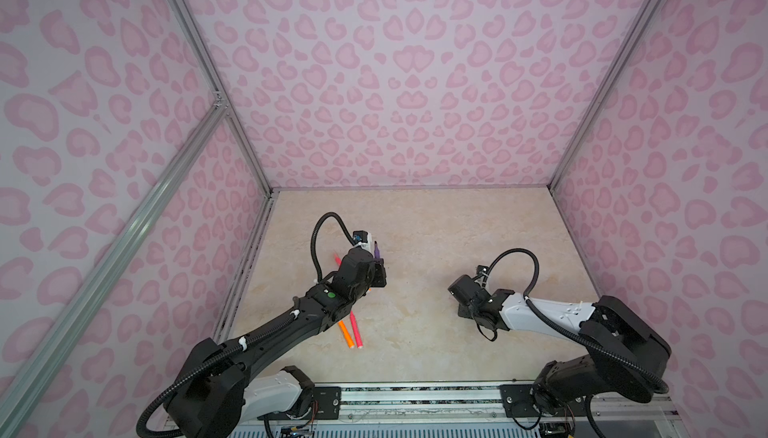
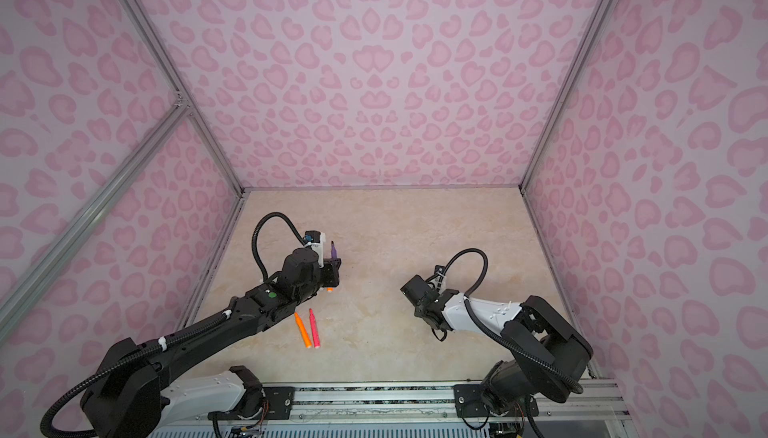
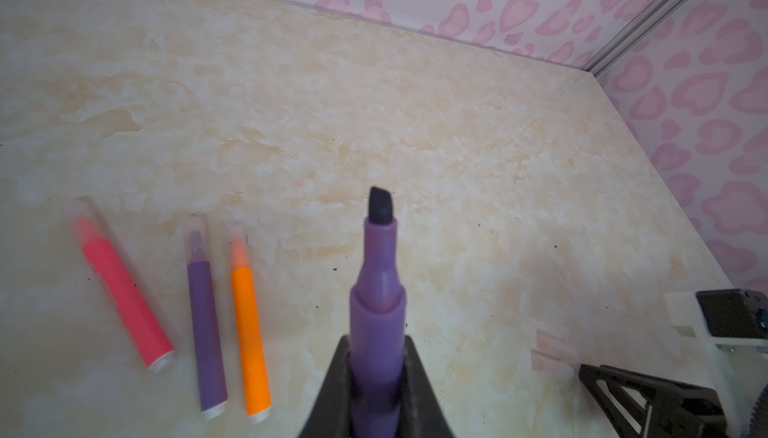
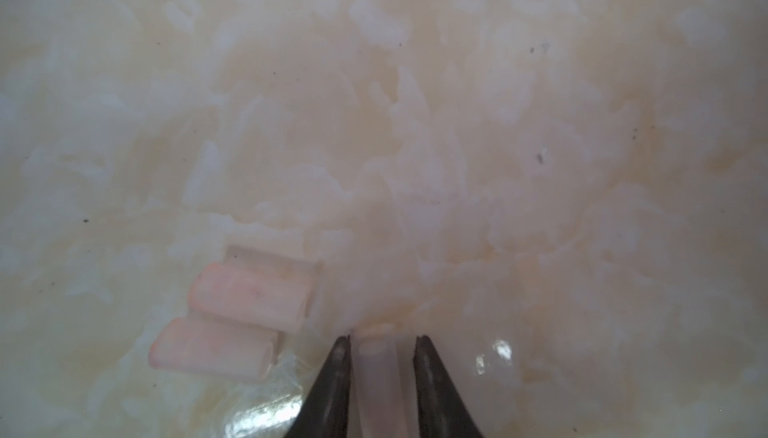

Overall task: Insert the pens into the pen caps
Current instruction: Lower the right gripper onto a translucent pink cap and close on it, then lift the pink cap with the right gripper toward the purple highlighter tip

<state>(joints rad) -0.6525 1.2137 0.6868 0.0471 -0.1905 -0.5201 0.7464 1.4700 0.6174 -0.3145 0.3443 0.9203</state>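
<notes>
My left gripper (image 3: 376,340) is shut on an uncapped purple pen (image 3: 376,274) whose dark tip points away from the wrist; in a top view the pen (image 1: 377,250) sticks out past the gripper (image 1: 379,267). My right gripper (image 4: 382,338) is down at the table, jaws narrowly open around a clear pen cap (image 4: 376,369), with a slim gap on one side. Two pinkish pen caps (image 4: 249,296) (image 4: 212,348) lie beside it. Pink (image 3: 124,294), purple (image 3: 205,332) and orange (image 3: 249,332) pens lie with clear caps on.
An orange pen (image 1: 345,332) and a pink pen (image 1: 356,328) lie on the marble tabletop (image 1: 415,228) beside the left forearm. Pink-patterned walls close in three sides. A metal rail (image 1: 415,398) runs along the front edge.
</notes>
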